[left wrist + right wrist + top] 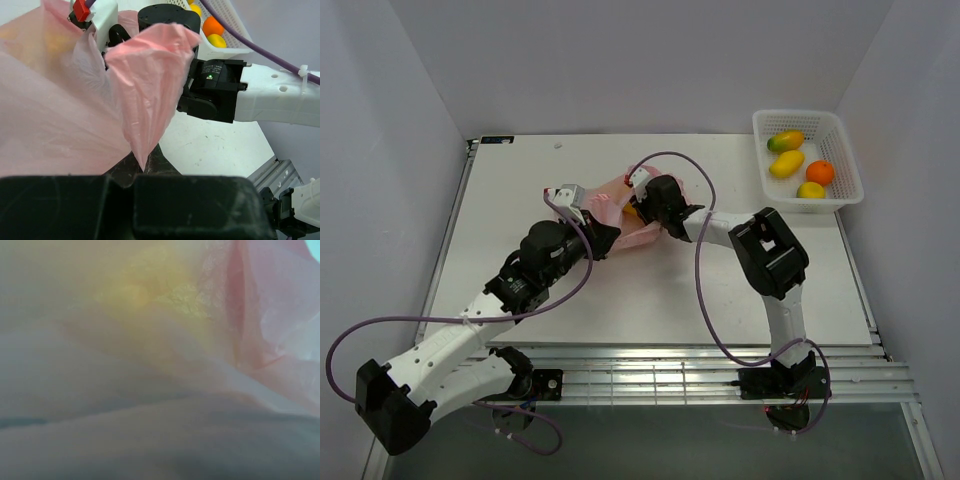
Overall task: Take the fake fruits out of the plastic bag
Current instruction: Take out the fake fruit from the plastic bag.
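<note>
Left pincer [142, 169] pinches a fold of the plastic bag [150, 90] at the middle of the tabletop [620, 295]; right pincer [640, 212] sits inside it, spread impossible to tell.

Right wrist view first, and we're getting almost nothing: the plastic bag [280, 315] lies right against the lens, everything is fog, and only a yellow smear [150, 290] glows at 12 o'clock, which fruit we can't say. From above, the right gripper [638, 210] has its fingers buried in the pink film, so we can't tell how its jaws stand or whether they touch anything. On the left wrist view the white basket [225, 50] is chopped off by the frame at 1 o'clock, four fruits [213, 26] peeking, and the bag's inside is no more than a faint yellow haze at 10 o'clock.
</note>
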`<state>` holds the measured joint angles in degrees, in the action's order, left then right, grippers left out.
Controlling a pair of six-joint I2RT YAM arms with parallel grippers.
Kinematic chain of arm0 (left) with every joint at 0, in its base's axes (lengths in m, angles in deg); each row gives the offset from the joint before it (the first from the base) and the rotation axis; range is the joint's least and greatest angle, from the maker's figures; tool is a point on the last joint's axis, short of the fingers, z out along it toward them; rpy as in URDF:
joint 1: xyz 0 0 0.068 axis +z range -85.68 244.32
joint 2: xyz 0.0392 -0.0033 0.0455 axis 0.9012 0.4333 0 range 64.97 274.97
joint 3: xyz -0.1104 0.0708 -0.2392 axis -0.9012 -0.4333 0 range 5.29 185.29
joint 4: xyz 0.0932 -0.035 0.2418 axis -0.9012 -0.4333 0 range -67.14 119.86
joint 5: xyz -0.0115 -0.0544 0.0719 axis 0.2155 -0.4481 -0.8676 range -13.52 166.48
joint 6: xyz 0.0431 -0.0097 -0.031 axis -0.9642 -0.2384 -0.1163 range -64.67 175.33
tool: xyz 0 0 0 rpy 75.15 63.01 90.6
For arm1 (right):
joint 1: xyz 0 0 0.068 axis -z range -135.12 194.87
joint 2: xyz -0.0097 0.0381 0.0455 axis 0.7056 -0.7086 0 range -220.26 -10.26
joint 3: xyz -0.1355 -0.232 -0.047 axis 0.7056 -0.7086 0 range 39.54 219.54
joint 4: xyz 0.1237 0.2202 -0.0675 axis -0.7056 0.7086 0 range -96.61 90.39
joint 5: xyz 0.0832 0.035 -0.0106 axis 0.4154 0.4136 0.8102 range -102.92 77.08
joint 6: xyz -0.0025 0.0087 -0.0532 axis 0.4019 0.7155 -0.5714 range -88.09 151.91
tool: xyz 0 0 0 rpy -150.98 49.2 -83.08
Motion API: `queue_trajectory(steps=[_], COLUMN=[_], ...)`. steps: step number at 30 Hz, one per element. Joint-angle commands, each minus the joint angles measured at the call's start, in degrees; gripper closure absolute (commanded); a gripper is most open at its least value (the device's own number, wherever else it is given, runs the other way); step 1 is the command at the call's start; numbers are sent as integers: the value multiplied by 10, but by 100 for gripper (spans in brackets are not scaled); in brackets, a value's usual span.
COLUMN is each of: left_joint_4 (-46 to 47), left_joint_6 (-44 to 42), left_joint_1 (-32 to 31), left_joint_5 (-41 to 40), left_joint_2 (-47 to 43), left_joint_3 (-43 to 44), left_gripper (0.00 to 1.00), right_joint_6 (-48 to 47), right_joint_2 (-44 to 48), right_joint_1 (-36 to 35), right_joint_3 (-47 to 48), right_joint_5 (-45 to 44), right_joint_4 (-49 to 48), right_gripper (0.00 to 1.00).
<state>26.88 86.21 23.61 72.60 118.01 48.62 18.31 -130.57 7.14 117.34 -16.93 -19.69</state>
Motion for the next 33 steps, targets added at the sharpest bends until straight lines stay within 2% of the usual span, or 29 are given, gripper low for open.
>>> queue_trajectory(steps=[1,2,6,10,12,13,15,16,17,27,31,33], left_joint_4=[7,7,9,9,7,7,5,6,7,18,18,18], left_joint_6=[-2,-2,0,1,2,2,3,3,3,8,8,8], left_joint_1=[-2,-2,-2,-2,-2,-2,-2,-2,-2,-2,-2,-2], left_joint_5=[-3,-3,-9,-11,-17,-20,-23,-23,-23,-20,-29,-33], left_joint_2=[-21,-21,-21,-17,-14,-12,-7,-5,-2,24,24,23], left_joint_3=[-5,-5,-7,-7,-8,-8,-7,-7,-7,-10,-13,-14], left_gripper=[100,100,100,100,100,100,100,100,100,100,100,100], right_joint_6=[14,14,11,17,16,15,25,38,44,89,81,75], right_joint_2=[22,37,80,136,175,185,207,221,229,348,409,431], right_joint_1=[9,9,8,8,8,8,6,0,-2,-17,-20,-20], right_joint_3=[-25,-39,-62,-94,-106,-99,-76,-51,-45,-38,-48,-54], right_joint_5=[1,1,13,34,73,82,95,93,88,81,54,5], right_joint_4=[-32,-39,-39,-20,-1,22,128,213,240,453,483,493], right_gripper=[79,85,92,92,92,92,92,92,92,92,92,92])
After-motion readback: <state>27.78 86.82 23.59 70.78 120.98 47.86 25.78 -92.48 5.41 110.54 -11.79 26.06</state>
